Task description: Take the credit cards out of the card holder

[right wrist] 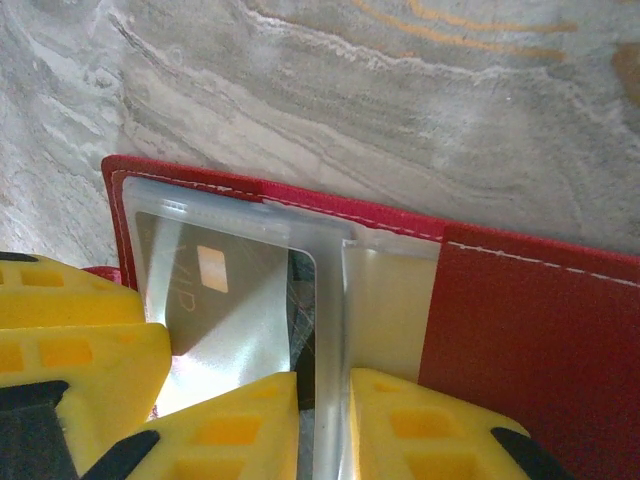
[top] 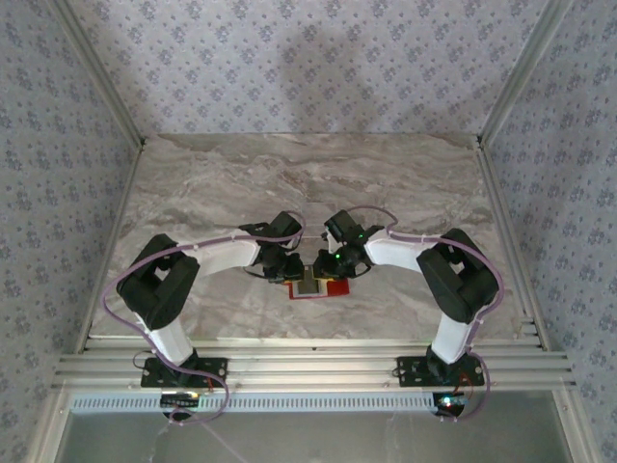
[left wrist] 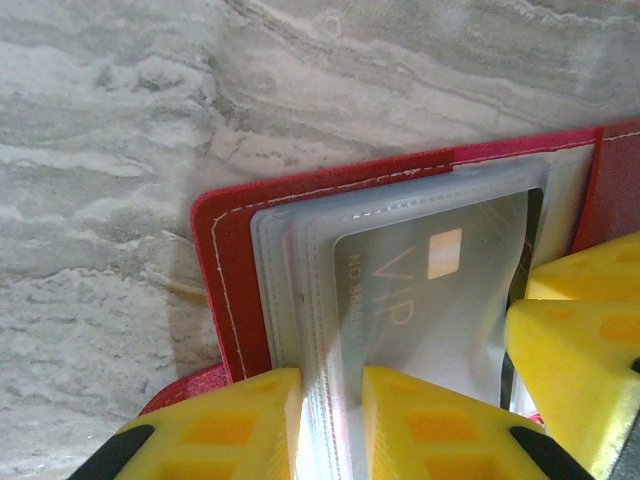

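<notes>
My left gripper [left wrist: 330, 390] pinches clear sleeves of the card holder [left wrist: 226, 300]; my right gripper [right wrist: 325, 390], narrow, straddles the credit card [right wrist: 240, 315] sleeve's edge, grip unclear

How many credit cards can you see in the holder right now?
1: a silvery chip card inside the clear pocket of the open red card holder. More may be stacked behind it, hidden.

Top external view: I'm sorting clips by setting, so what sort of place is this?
Probably a purpose-built robot test booth, not a real room: a marble-patterned tabletop, floral-wallpapered walls closing it in on three sides, and aluminium rails along the near edge.
</notes>
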